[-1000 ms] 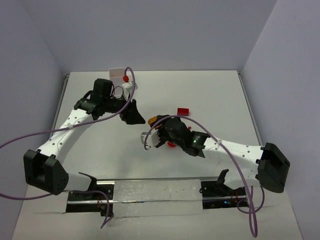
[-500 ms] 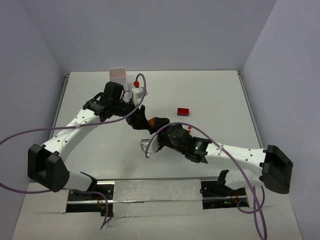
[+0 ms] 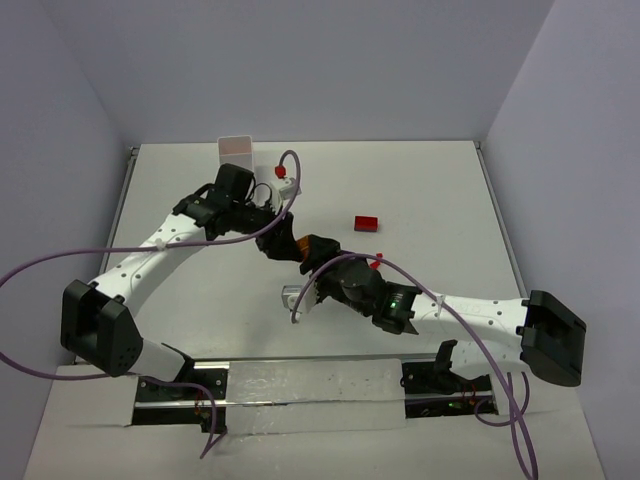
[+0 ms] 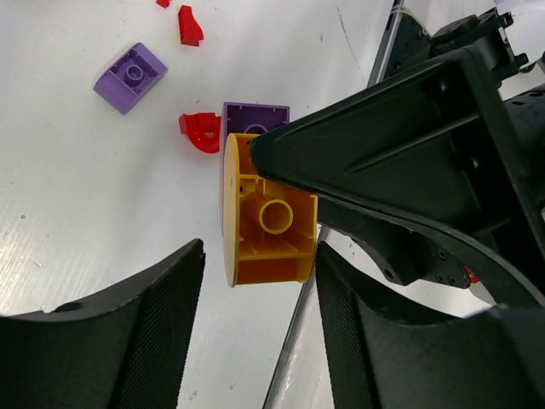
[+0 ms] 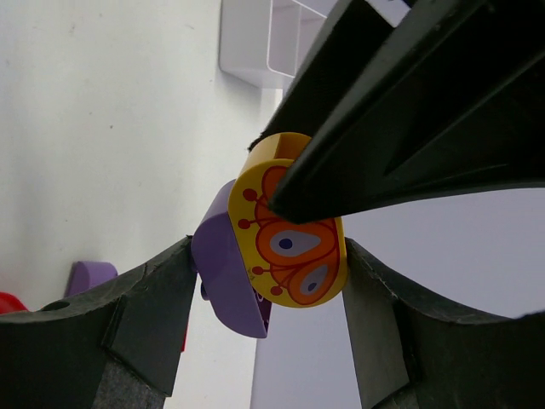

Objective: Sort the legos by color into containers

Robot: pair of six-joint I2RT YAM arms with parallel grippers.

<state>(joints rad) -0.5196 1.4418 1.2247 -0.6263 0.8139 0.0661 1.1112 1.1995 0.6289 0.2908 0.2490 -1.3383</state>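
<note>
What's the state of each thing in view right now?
right gripper, shut on orange lego
orange lego, held, purple lego against it
left gripper, open, either side of orange lego
red brick, loose on table
purple brick, loose on table
tray, on table, partly hidden by left arm

White table [image 3: 430, 190] bears a red brick [image 3: 367, 222], a purple brick [image 4: 129, 77] and red pieces [image 4: 201, 132]

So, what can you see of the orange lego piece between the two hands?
The orange plastic lego piece with a rounded printed face looks glossy. Its face carries a red-orange butterfly-like pattern; the left wrist view shows a hollow underside with one tube. A purple plastic piece is stuck to it. It is held above the white table, gripped by the right hand, with the open left hand on either side of it.
</note>
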